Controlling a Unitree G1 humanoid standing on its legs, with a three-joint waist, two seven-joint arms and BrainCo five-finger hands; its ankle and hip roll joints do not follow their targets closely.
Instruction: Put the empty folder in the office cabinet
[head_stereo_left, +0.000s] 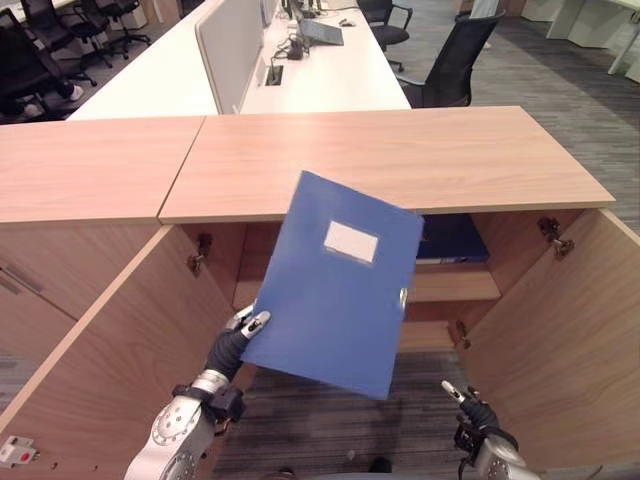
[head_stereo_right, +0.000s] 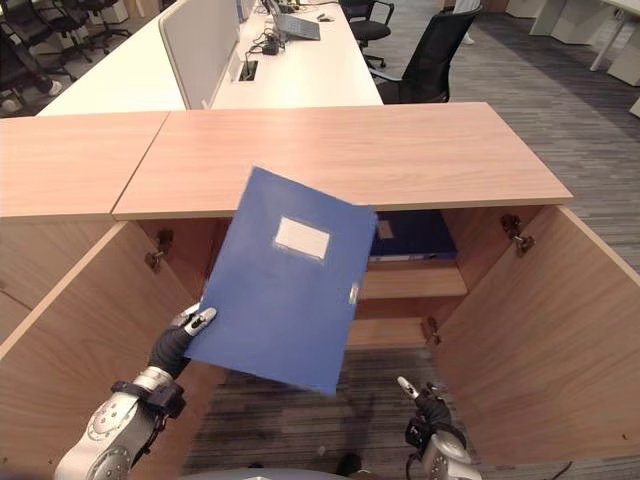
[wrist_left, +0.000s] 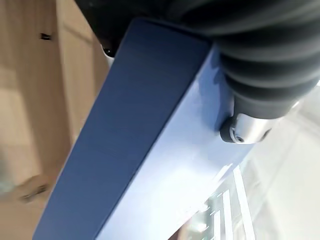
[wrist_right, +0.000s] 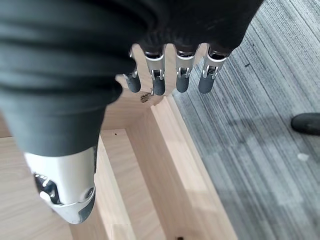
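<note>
A blue folder (head_stereo_left: 335, 285) with a white label hangs tilted in the air before the open office cabinet (head_stereo_left: 400, 150). My left hand (head_stereo_left: 232, 345) grips it at its lower left corner, thumb on the front face. In the left wrist view the folder's spine (wrist_left: 150, 150) runs close past the hand's dark cover. My right hand (head_stereo_left: 475, 412) sits low at the right, near the foot of the right door, with straight fingers (wrist_right: 165, 75) and nothing in them.
Both cabinet doors stand wide open, the left door (head_stereo_left: 120, 350) and the right door (head_stereo_left: 570, 330). Another dark blue folder (head_stereo_left: 455, 240) lies on the inner shelf (head_stereo_left: 450, 285). A second cabinet (head_stereo_left: 80, 165) adjoins on the left. White desks (head_stereo_left: 330, 70) and black office chairs (head_stereo_left: 450, 60) stand behind.
</note>
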